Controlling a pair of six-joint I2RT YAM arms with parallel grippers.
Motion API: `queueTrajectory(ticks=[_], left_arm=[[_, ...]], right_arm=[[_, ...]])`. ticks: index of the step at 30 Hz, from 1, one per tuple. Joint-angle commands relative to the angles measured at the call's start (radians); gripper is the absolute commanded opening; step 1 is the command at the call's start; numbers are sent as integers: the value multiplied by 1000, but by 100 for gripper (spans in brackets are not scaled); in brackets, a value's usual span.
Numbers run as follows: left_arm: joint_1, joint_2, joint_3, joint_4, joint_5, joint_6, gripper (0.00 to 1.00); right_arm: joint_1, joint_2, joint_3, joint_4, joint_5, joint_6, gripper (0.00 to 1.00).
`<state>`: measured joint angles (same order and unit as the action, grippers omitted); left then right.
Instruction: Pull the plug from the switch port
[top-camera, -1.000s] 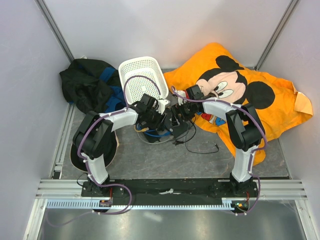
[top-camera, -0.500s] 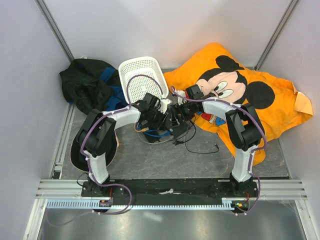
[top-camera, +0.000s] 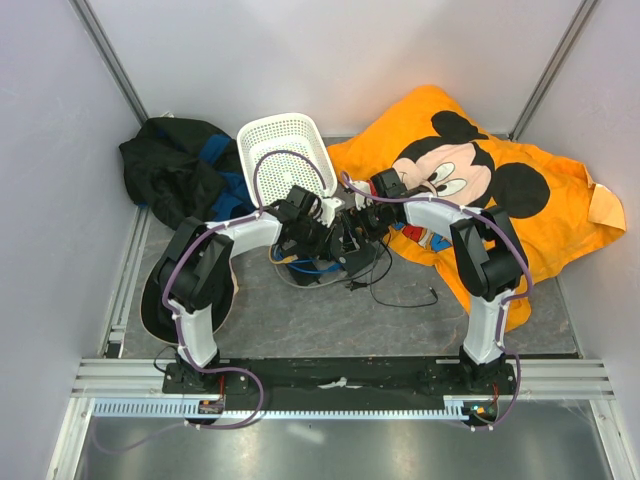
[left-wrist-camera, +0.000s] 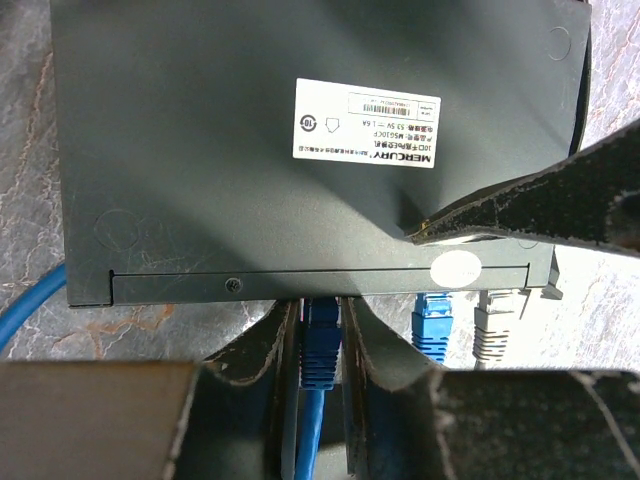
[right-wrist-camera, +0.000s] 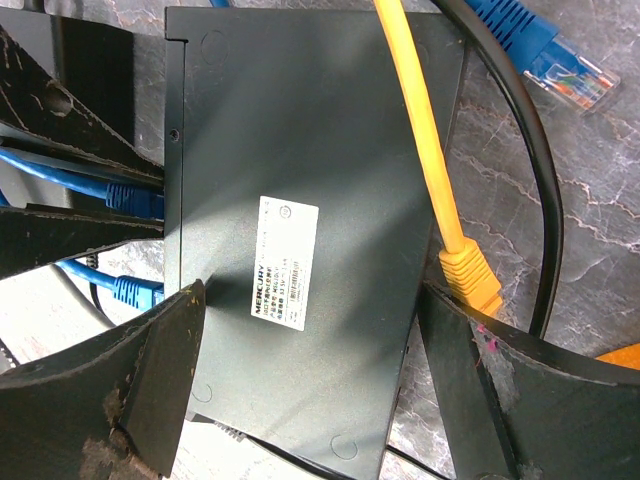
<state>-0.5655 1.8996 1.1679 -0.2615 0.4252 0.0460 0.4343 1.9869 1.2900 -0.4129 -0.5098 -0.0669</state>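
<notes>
The switch (left-wrist-camera: 250, 180) is a flat black box with a white label, lying mid-table (top-camera: 354, 252). A blue plug (left-wrist-camera: 322, 345) sits in the switch port (left-wrist-camera: 322, 300) on its near edge. My left gripper (left-wrist-camera: 320, 312) has its fingers pressed against both sides of that plug. In the top view the left gripper (top-camera: 318, 243) is at the switch's left side. My right gripper (right-wrist-camera: 310, 300) straddles the switch across its width, jaws wide, one finger on the port edge and one on the opposite edge.
A second blue plug (left-wrist-camera: 433, 330) and a grey plug (left-wrist-camera: 492, 325) sit in neighbouring ports. A yellow cable (right-wrist-camera: 440, 200) and a black cable (right-wrist-camera: 545, 200) run over and beside the switch. A white basket (top-camera: 285, 150), orange Mickey cloth (top-camera: 500, 190) and dark clothes (top-camera: 175, 170) lie behind.
The left arm's elbow has shifted slightly, and its jaws have closed in on the blue plug. The right arm has not moved.
</notes>
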Motion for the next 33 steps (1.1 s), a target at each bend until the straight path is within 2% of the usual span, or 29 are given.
queueTrajectory(ticks=[1, 7, 10, 14, 33], left_arm=[[-2, -4, 19, 30, -19, 11, 2], [-1, -5, 22, 33, -16, 8, 2], [-2, -8, 21, 34, -20, 8, 2], [1, -19, 15, 33, -22, -6, 2], [6, -92, -65, 44, 9, -8, 2]], right_arm=[[41, 187, -100, -199, 143, -59, 90], [40, 205, -93, -211, 223, -54, 83], [44, 225, -90, -219, 223, -48, 78], [49, 265, -70, -236, 220, -40, 76], [55, 277, -60, -242, 229, -39, 76]])
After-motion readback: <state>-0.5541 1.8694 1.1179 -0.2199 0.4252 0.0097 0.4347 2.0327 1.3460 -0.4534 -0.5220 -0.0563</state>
